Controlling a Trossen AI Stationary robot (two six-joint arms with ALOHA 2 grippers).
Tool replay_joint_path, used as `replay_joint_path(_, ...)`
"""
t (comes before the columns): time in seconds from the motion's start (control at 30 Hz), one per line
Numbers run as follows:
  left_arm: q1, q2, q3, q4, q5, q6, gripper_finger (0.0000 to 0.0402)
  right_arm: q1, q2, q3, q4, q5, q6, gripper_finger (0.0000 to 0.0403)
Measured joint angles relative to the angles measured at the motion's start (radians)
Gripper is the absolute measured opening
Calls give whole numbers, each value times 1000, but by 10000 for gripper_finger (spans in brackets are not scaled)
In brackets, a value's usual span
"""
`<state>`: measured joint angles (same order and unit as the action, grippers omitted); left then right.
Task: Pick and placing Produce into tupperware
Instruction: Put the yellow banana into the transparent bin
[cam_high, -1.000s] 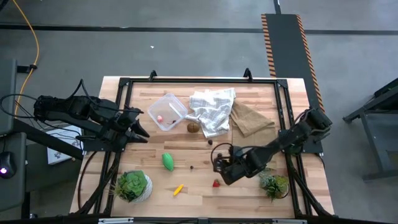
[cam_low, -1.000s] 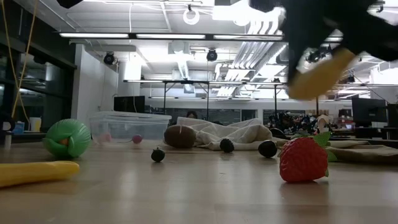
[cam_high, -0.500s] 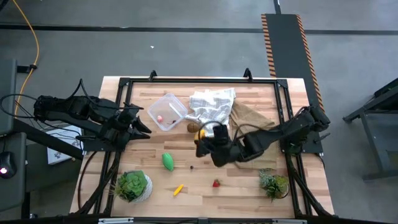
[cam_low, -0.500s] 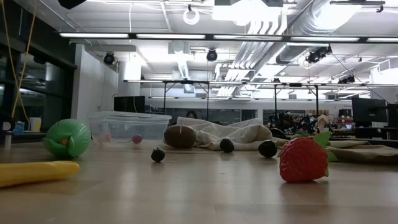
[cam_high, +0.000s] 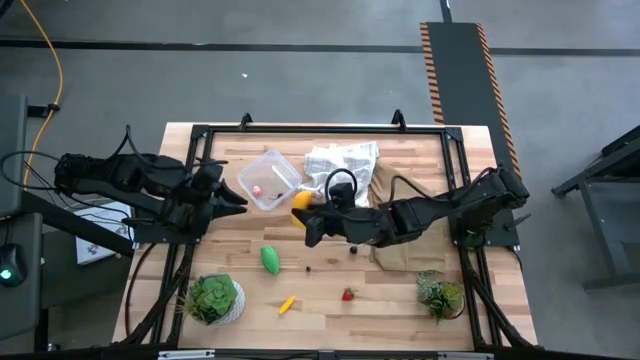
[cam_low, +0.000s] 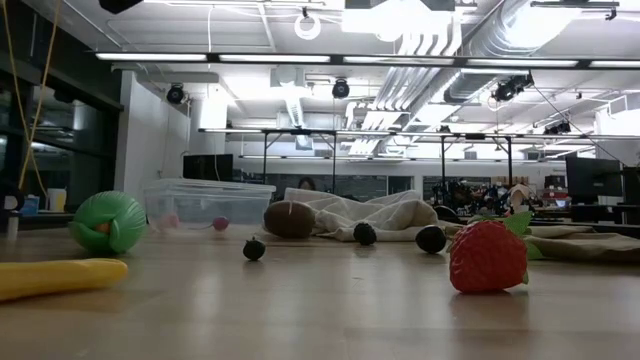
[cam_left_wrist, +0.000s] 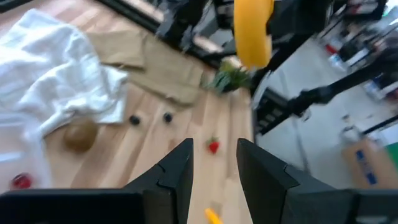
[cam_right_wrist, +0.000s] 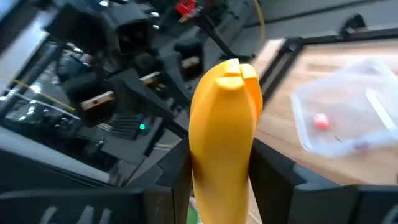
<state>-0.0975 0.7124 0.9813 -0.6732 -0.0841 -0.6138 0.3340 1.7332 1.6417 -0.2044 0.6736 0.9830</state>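
Right gripper (cam_high: 303, 214) clamps a yellow banana-shaped toy (cam_right_wrist: 224, 130) just beside the clear squarish plastic tupperware (cam_high: 269, 179). Left gripper (cam_high: 232, 202) waits narrowly parted. Releasing here risks the toy striking the rim and rolling off.

From my remote seat, the right gripper (cam_right_wrist: 221, 180) carries a yellow banana piece (cam_right_wrist: 225, 134) whose lower end runs off the edge of the right wrist view, and in the left wrist view its top is cut off too. In the high view that gripper's arm hides the brown kiwi ball (cam_low: 290, 219) and part of the white checked cloth (cam_high: 345, 160) at about twelve o'clock from the table's centre. Inside the tupperware (cam_high: 269, 180) I see a small red item (cam_high: 257, 190) too tiny to identify, and only a dark tip of the left arm appears in the low view.
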Motion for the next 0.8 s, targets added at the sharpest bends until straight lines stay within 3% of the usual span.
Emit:
replay_joint_path(0.33,0,4,0,116,1,-90,111,-6,0,0,228,0,-246,119)
replay_joint_path(0.6,0,71,1,256,8,-101,114,-39,0,0,295,-11,-316,119)
replay_joint_path(0.8,1,137,1,324,20,-82,161,-47,0,0,334,-42,-363,119)
